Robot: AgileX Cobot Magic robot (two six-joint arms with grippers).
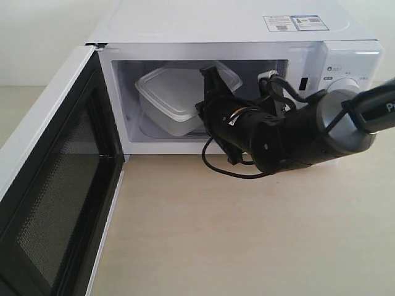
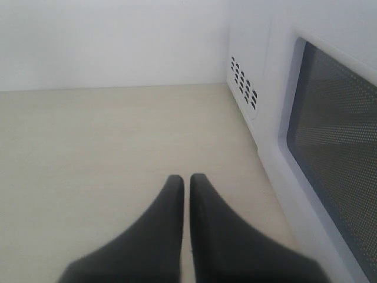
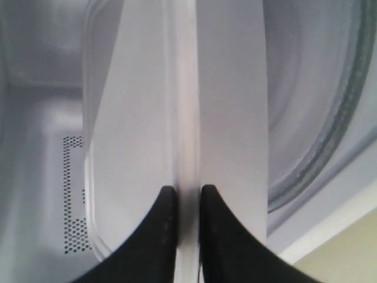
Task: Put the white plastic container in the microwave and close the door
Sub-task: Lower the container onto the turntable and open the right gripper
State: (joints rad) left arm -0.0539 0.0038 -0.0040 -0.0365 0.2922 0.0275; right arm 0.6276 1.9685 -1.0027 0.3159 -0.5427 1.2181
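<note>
- Pinched narrow, the jaws of the right gripper point(image 3: 184, 191) clamp the thin raised rim of the white plastic container point(image 1: 170, 98); both black fingers press flat against that edge.
- Left gripper point(image 2: 185, 180): its jaws are drawn together with only a slit between them and nothing in it.
- In the exterior view the container lies at about ten o'clock from the right wrist, already inside the microwave point(image 1: 228, 28), in the left half of the cavity. Its long axis seems to run across the cavity, roughly nine to three, and it looks tilted. I cannot tell whether its base rests on the glass turntable point(image 3: 318, 147).
- By my reading the right arm has only to let go and back out toward five o'clock.
- Swung wide toward seven o'clock, the door point(image 1: 55, 185) stands open. The left gripper hangs just beside its outer face, so I judge the left arm the nearer one for pushing it shut.
- The container is translucent, smooth, round-cornered plastic with a flat lid, likely light and a little flexible. The cavity walls are glossy grey with a perforated vent patch point(image 3: 73, 194). The door has dark mesh in a white frame, and the table point(image 1: 247, 234) is pale wood grain.
</note>
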